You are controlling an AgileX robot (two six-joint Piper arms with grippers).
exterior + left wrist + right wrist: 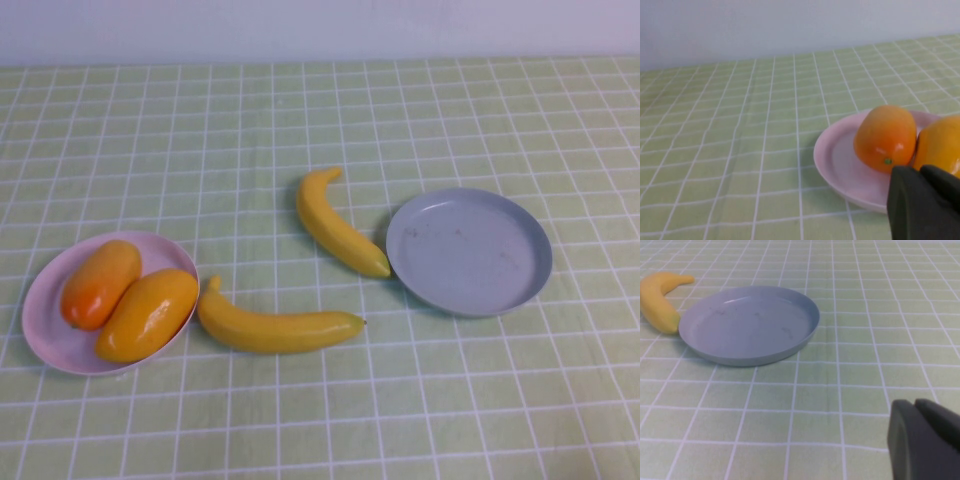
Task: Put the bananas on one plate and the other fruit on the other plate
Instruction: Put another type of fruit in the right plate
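Two mango-like fruits, a redder one [99, 283] and a yellower one [148, 314], lie side by side on the pink plate [48, 345] at the left. One banana [275, 327] lies on the cloth just right of that plate. The other banana [335, 227] lies with its tip touching the empty grey-blue plate [469, 250]. Neither arm shows in the high view. My left gripper [920, 170] is shut and empty, close to the pink plate [840, 165] and the fruits [886, 137]. My right gripper [914, 402] is shut and empty, on the near side of the grey plate [749, 322]; a banana [657, 299] shows beyond it.
A green cloth with a white grid [320, 120] covers the table. A pale wall [320, 25] runs along the far edge.
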